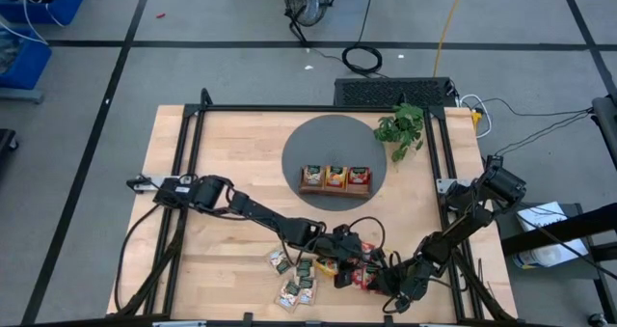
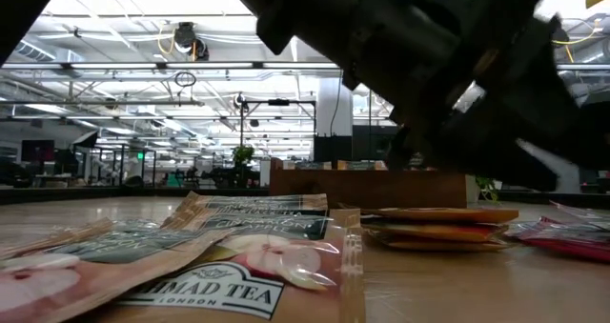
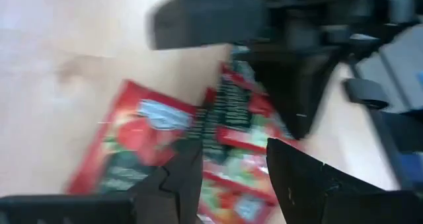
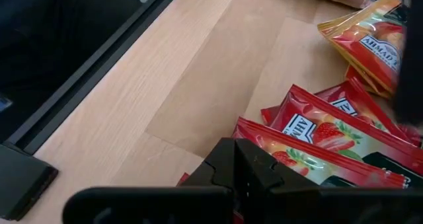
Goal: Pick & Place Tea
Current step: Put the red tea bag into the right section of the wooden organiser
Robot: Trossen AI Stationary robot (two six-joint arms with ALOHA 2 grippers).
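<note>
My left end effector [image 1: 359, 259] and right end effector [image 1: 386, 281] crowd each other over the red square tea sachets [image 1: 362, 274]. The pale wooden surface [image 1: 222, 144] lies bare on my left.

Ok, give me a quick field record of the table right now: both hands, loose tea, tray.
left hand: open, over the red sachets at the table's near edge
right hand: shut, low beside the same red sachets
loose tea: pale sachets, orange sachets and red ones lying on the table
tray: on the grey round mat, sachets in all three compartments
plant: at the mat's right edge
</note>
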